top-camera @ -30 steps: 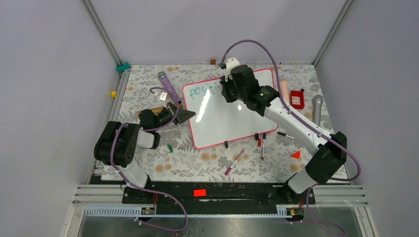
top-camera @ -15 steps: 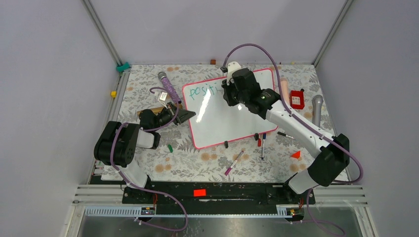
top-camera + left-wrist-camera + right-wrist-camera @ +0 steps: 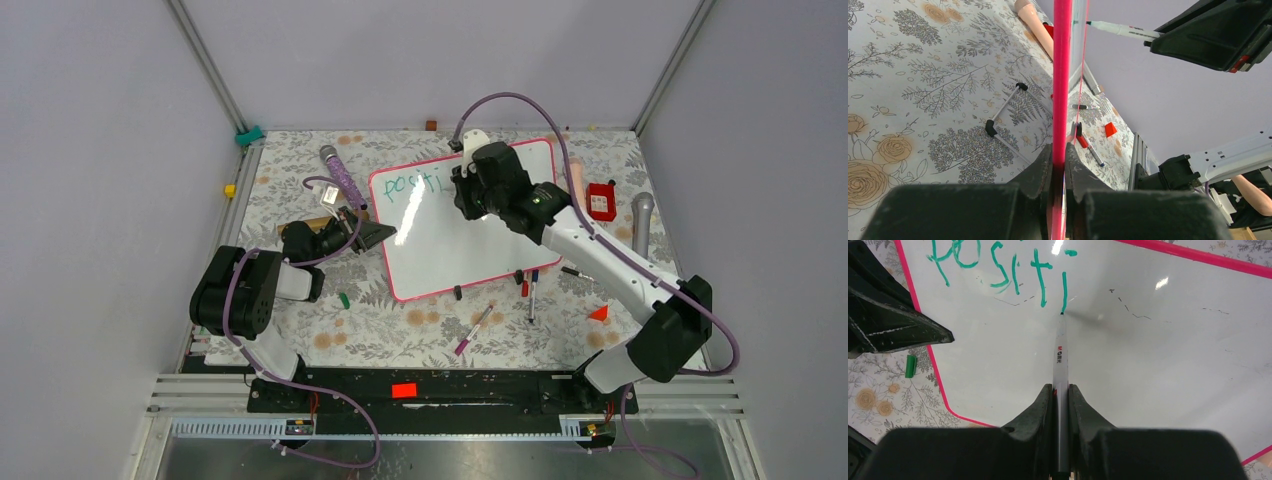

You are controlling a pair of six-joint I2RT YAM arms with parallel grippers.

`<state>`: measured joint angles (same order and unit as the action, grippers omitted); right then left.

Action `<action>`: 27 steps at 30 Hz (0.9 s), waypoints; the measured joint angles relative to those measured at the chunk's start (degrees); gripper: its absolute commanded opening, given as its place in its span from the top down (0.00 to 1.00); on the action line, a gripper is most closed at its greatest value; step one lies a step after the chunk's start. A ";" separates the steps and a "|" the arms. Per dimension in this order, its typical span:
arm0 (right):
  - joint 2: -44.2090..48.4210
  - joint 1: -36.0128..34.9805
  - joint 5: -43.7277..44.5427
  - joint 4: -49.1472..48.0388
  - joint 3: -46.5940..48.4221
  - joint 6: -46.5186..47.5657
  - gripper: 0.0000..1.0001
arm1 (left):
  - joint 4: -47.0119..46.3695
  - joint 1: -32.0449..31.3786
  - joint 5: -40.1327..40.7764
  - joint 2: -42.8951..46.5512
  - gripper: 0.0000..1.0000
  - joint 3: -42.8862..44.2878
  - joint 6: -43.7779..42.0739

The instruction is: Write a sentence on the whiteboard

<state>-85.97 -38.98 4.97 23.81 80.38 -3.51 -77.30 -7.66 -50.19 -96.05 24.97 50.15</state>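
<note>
The whiteboard [image 3: 452,225] is tilted up over the floral table, white with a pink-red frame, green letters "positi" at its top left [image 3: 998,270]. My left gripper [image 3: 383,233] is shut on the board's left edge; in the left wrist view the pink frame [image 3: 1062,75] runs between the fingers [image 3: 1045,167]. My right gripper [image 3: 462,190] is shut on a grey marker [image 3: 1060,355], tip touching the board at the foot of the last green stroke. The marker also shows in the left wrist view [image 3: 1115,30].
Loose markers and caps lie below the board: a pink one [image 3: 474,327], a blue-capped one [image 3: 532,295], a black one [image 3: 576,272]. A green cap [image 3: 344,299], a purple microphone [image 3: 341,176], a red box [image 3: 601,200], a grey microphone [image 3: 641,220] and an orange wedge [image 3: 599,313] lie around.
My right gripper has shifted slightly down along the board with the marker, adding a stroke after "posit". The left arm has not moved.
</note>
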 measured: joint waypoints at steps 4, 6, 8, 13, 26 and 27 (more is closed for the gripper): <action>3.58 0.07 0.00 2.05 0.46 -0.02 1.00 | 0.04 -0.02 0.00 0.04 1.00 -0.04 -0.04; 3.65 0.11 0.09 1.25 2.89 -0.02 1.00 | 0.04 -0.07 0.02 0.07 1.00 -0.04 -0.13; 2.49 0.11 0.31 0.37 4.44 0.00 1.00 | 0.07 -0.07 0.02 0.09 1.00 -0.04 -0.15; -0.46 0.15 0.57 1.16 4.63 0.00 1.00 | 0.07 -0.11 0.02 0.11 1.00 -0.04 -0.17; -1.62 0.59 1.68 1.22 4.74 0.02 1.00 | 0.35 -0.11 0.04 0.35 1.00 -0.04 -0.33; -1.62 0.70 1.70 1.22 4.79 0.02 1.00 | 0.42 -0.11 0.04 0.35 1.00 -0.04 -0.35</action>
<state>-87.59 -38.28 6.68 25.04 85.17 -3.49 -76.88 -7.77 -50.15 -95.70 24.93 49.80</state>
